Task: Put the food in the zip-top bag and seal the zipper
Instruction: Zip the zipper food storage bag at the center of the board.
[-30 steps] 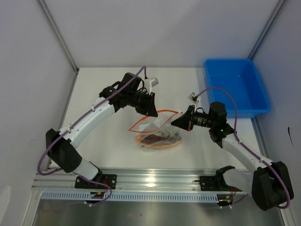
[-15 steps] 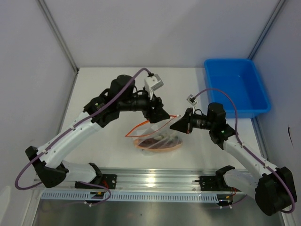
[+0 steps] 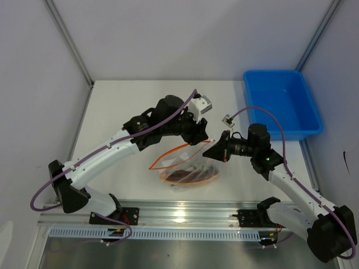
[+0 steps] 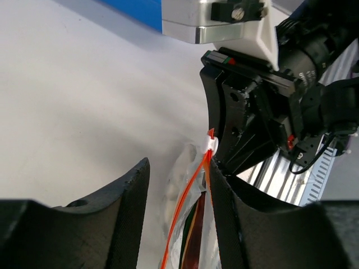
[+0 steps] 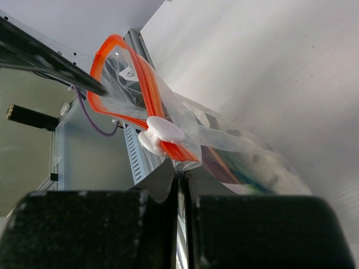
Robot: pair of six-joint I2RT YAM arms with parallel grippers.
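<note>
Sealing is the step in hand: the food (image 3: 189,176) lies inside the bag (image 3: 197,164), at 7 o'clock from my right pincer (image 5: 179,175), which clamps the bag's corner. My left pincer (image 4: 176,188) stands open astride the zipper (image 4: 189,196); next, it should probably close and pull toward 8 o'clock.

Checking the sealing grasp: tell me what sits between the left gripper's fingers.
Left wrist view: the orange-red zipper and its white slider run through the gap, close beside one of the fingers.
</note>
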